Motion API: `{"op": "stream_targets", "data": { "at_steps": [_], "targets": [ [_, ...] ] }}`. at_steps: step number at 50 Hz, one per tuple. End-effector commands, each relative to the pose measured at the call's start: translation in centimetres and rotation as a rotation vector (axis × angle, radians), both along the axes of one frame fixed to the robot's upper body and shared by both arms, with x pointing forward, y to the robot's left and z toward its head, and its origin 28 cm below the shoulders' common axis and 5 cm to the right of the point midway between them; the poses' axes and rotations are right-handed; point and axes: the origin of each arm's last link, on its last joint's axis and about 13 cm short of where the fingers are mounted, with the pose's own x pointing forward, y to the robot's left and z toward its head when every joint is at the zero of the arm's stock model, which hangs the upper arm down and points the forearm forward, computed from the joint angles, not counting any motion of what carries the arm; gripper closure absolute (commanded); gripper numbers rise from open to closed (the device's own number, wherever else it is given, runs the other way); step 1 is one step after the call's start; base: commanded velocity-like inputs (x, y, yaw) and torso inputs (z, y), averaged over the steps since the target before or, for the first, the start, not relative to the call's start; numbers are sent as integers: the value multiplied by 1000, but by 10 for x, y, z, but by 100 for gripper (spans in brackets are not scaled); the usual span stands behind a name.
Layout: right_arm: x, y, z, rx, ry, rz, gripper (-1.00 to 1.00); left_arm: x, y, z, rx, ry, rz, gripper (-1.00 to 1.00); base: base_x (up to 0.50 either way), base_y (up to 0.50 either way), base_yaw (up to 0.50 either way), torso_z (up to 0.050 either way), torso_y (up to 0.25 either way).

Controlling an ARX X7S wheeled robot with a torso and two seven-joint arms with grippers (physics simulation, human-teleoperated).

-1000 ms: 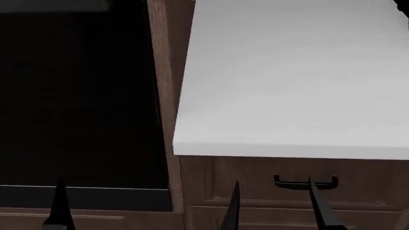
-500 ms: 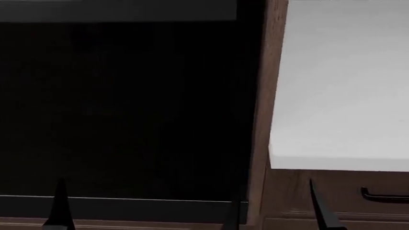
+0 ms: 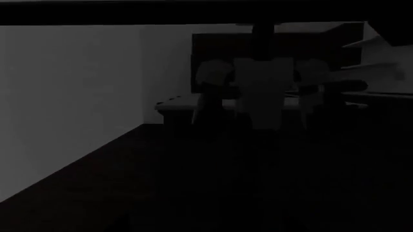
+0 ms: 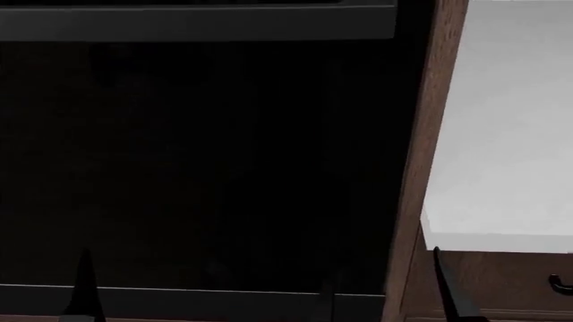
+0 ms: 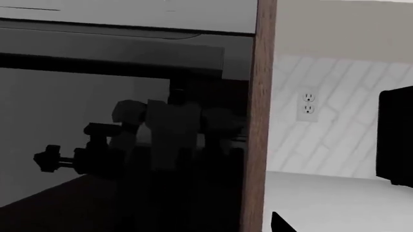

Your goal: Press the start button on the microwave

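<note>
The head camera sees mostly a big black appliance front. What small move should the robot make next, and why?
Probably drive the base forward, closer to the black unit that likely holds the microwave. The black front fills the head view, and the counter shows only at its right edge. In the right wrist view a black box, likely another appliance, stands on that counter past the wood panel.

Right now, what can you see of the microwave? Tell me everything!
The microwave is likely part of the big black built-in unit in front of the robot. In the right wrist view it is likely in the black glossy front left of the wood panel, not on the white countertop. Its start button is out of sight. The head view misses it completely.
</note>
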Motion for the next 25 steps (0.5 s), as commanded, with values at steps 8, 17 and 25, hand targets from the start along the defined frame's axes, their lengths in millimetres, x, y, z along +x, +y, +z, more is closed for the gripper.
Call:
{"op": "stream_targets", "data": {
  "at_steps": [8, 17, 25],
  "targets": [
    [0, -2, 2, -1, -18, 3, -100, 0, 2, 2, 5, -16, 16, -100, 283, -4, 0, 0, 0],
    [-2, -1, 4, -10, -32, 1, -100, 0, 2, 1, 0, -16, 15, -100, 112, 0, 0, 0, 0],
    [-2, -1, 4, -11, -31, 3, -100, 0, 2, 1, 0, -17, 15, -100, 155, 0, 0, 0, 0]
  ]
}}
